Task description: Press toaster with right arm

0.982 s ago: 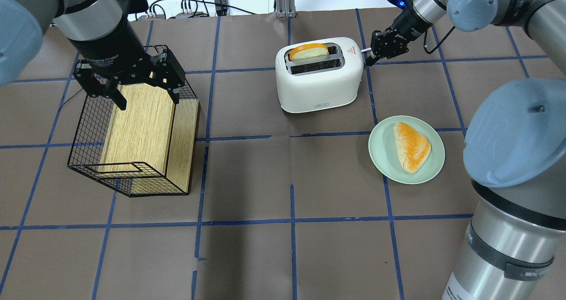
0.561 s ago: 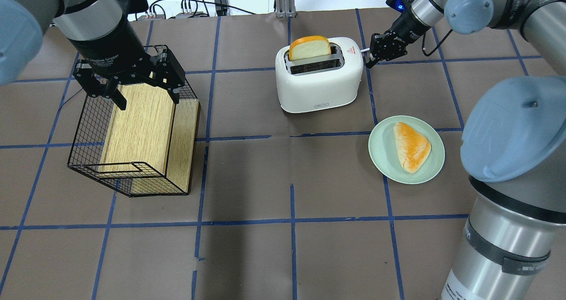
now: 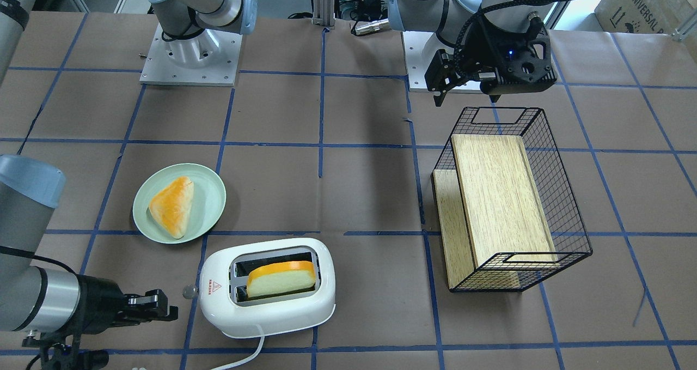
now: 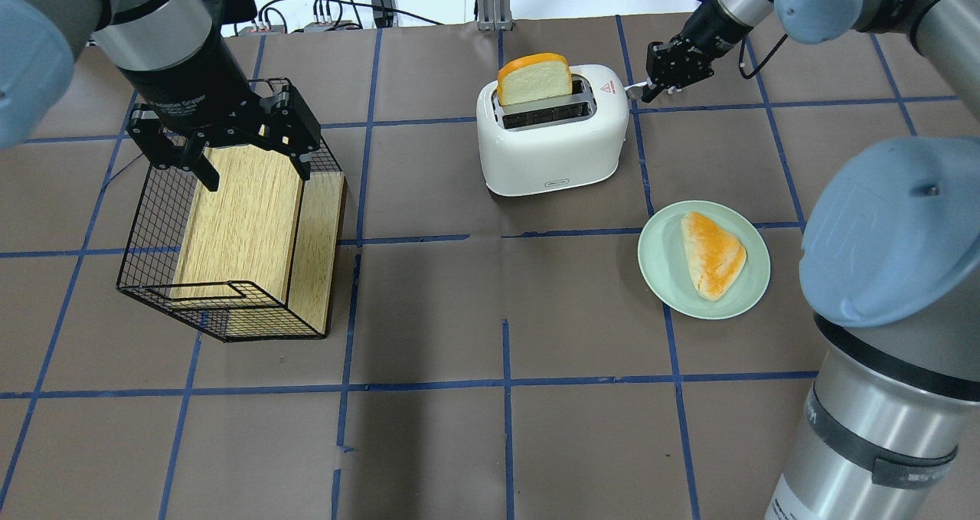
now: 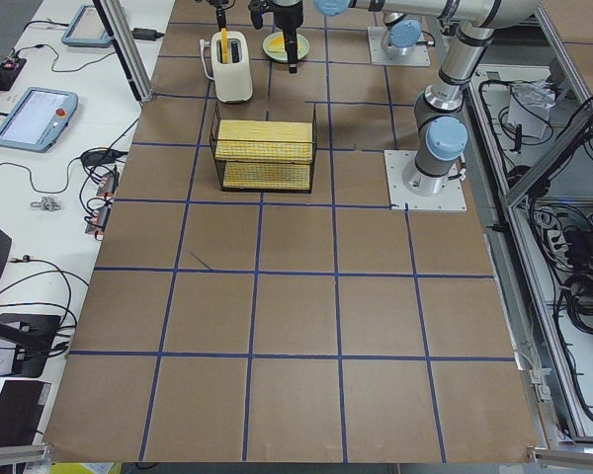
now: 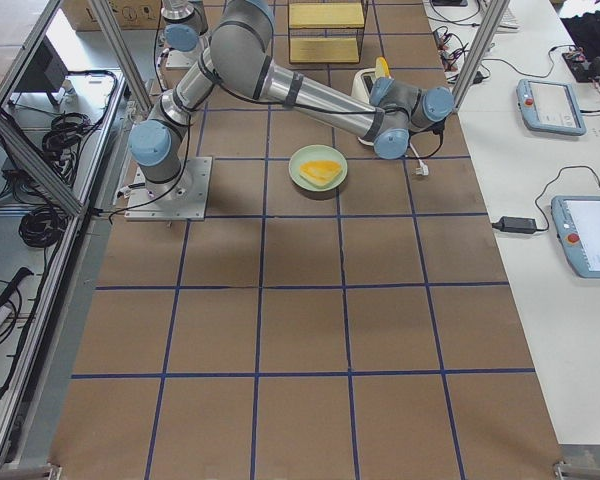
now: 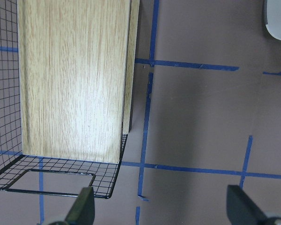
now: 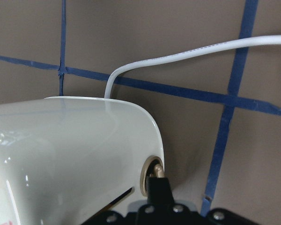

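Toast slice (image 4: 534, 80) has risen higher from the far slot of the toaster (image 4: 551, 148), and the right claw (image 4: 653, 89) has pulled back twd the far edge. The toaster stands by the far edge of the surface (image 4: 429, 313), abt mid-length. Right claw's fingers are together, tip just beside the lever knob (image 4: 634, 89). Left claw (image 4: 256, 174), fingers apart, hangs over the wire basket (image 4: 153, 221) nr the left edge.

Glossy white plastic toaster (image 4: 551, 152), black wire basket (image 4: 149, 221), matt wood-grain board (image 4: 245, 214), matt brown tabletop (image 4: 582, 313)
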You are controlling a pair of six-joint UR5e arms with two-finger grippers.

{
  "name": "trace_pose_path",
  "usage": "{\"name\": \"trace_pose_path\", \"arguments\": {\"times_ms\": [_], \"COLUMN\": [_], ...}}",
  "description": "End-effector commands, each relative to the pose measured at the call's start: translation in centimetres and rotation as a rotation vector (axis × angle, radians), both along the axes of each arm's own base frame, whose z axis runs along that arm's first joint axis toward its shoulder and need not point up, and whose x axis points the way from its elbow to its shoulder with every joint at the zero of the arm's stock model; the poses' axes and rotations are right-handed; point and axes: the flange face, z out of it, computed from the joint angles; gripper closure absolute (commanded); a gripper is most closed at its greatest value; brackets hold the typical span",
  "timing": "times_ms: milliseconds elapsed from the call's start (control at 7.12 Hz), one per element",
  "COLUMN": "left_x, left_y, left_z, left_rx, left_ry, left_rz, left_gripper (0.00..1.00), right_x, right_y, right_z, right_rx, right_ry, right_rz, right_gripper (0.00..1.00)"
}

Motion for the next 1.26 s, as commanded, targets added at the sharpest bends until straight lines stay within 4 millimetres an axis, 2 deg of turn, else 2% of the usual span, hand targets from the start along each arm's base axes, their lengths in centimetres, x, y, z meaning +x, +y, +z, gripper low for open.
{"name": "trace_pose_path", "arguments": {"times_ms": [0, 140, 281, 421, 561, 702, 842, 982, 1123], "left_x": [0.0, 0.0, 0.0, 0.0, 0.0, 0.0, 0.0, 0.0, 0.0], "left_y": [0.0, 0.0, 0.0, 0.0, 0.0, 0.0, 0.0, 0.0, 0.0], "left_z": [0.0, 0.1, 0.0, 0.0, 0.0, 0.0, 0.1, 0.1, 0.0], "left_rx": [0.001, 0.000, 0.001, 0.000, 0.001, 0.000, 0.000, 0.000, 0.001], "left_ry": [0.000, 0.000, 0.000, 0.000, 0.000, 0.000, 0.000, 0.000, 0.000], "left_rz": [0.000, 0.000, 0.000, 0.000, 0.000, 0.000, 0.000, 0.000, 0.000], "left_gripper": [0.00, 0.00, 0.00, 0.00, 0.00, 0.00, 0.00, 0.00, 0.00], "right_x": [5.1, 7.7, 7.2, 8.1, 8.8, 8.4, 7.7, 8.2, 8.5], "right_y": [2.7, 4.5, 4.4, 4.9, 9.2, 14.2, 17.2, 17.4, 15.9], "right_z": [12.4, 13.6, 13.8, 16.3, 21.9, 24.4, 25.9, 26.1, 25.9], "right_rx": [-0.105, -0.084, -0.098, -0.138, -0.111, 0.034, 0.127, 0.109, -0.006], "right_ry": [0.386, 0.509, 0.497, 0.456, 0.466, 0.455, 0.447, 0.426, 0.411], "right_rz": [0.135, 0.206, 0.217, 0.204, 0.172, 0.176, 0.173, 0.181, 0.157], "right_gripper": [0.00, 0.00, 0.00, 0.00, 0.00, 0.00, 0.00, 0.00, 0.00]}}
